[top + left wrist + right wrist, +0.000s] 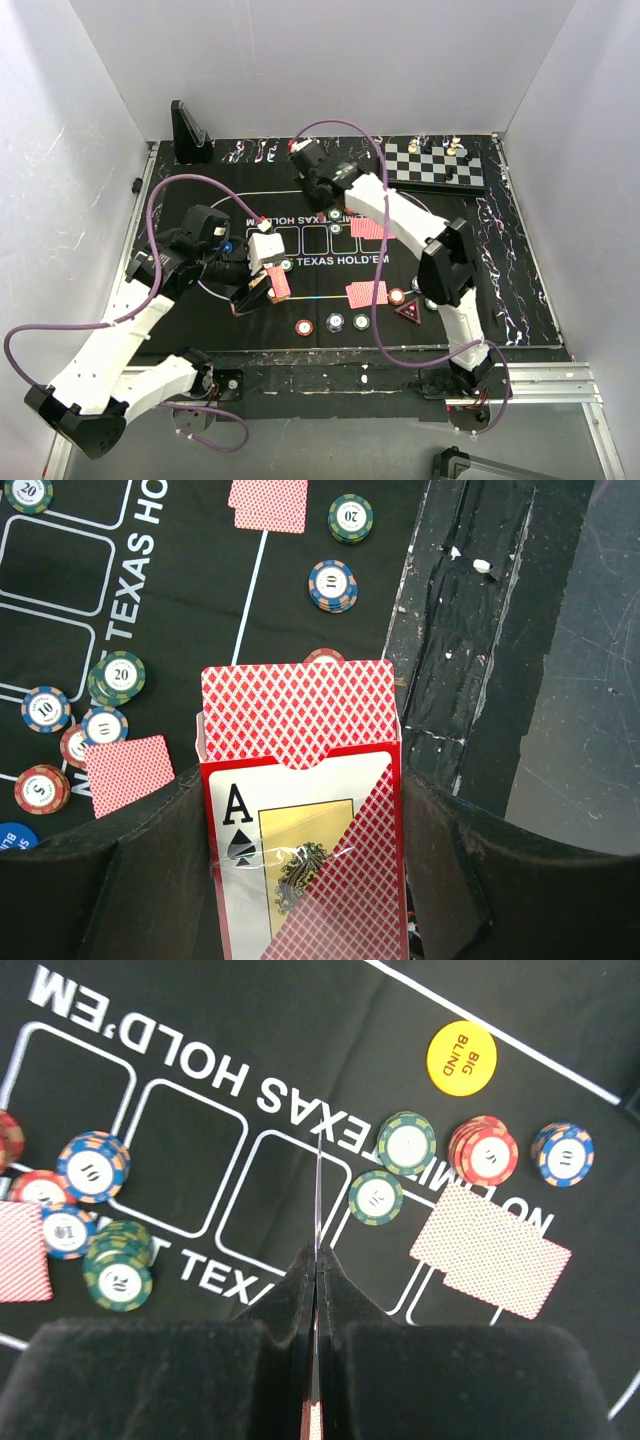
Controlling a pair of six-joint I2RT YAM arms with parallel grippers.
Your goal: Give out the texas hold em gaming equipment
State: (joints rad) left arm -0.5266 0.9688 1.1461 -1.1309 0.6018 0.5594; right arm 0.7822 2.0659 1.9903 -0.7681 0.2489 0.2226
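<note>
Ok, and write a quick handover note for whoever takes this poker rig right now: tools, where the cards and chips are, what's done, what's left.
Left tool: shut on the open card box, held over the mat.
Right tool: shut on a single card, edge-on above the outlined boxes.
Done: dealt cards lie face down, chips are out, yellow Big Blind button and red triangular marker placed.
Left: place that card; most of the boxes in view hold no cards.
</note>
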